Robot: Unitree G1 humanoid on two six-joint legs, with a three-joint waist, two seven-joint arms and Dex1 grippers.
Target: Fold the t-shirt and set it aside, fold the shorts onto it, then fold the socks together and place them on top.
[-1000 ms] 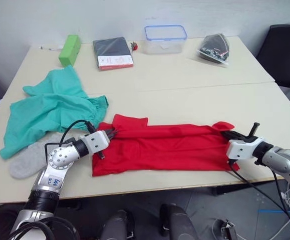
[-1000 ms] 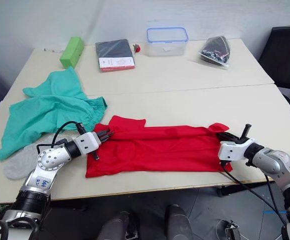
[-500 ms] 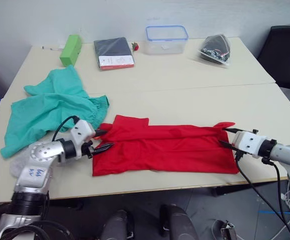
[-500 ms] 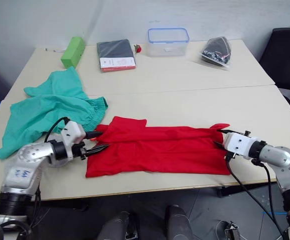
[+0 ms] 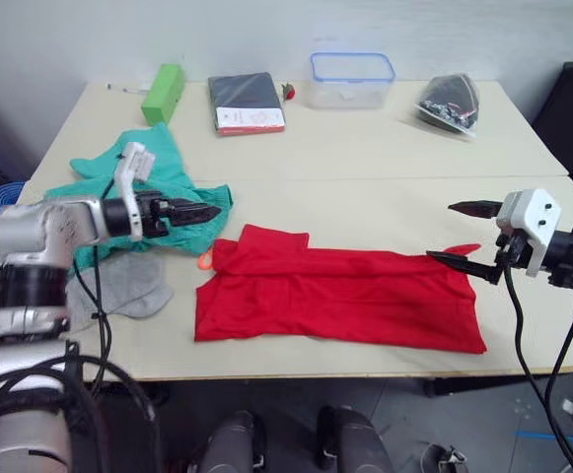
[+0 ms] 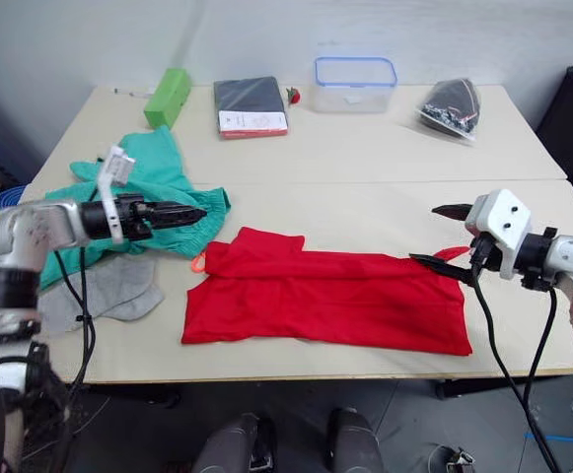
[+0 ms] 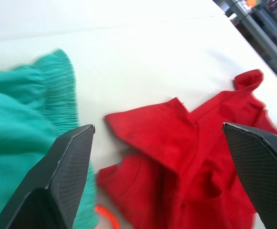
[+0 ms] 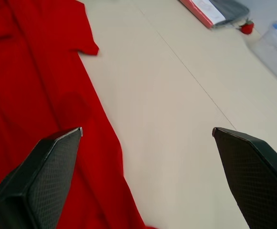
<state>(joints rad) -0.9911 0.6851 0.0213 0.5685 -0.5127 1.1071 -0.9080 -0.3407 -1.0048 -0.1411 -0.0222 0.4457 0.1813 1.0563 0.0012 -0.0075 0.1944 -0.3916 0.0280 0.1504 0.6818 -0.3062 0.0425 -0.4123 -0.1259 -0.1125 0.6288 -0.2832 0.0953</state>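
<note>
T-shirt (image 5: pixel 335 301) folded flat, near-centre of table (image 5: pixel 365 187), between both tools. Left tool (image 5: pixel 195 211) wide open, empty, over shorts (image 5: pixel 128 182). Right tool (image 5: pixel 468 236) wide open, empty, at shirt's right end.

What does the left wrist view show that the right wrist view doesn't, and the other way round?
The left wrist view alone shows the teal-green shorts with their gathered waistband and a bit of the orange drawstring. The right wrist view alone shows the dark notebook, a small red object beside it and the corner of a clear container. Both show the red t-shirt on the table between wide-open black fingers.
</note>
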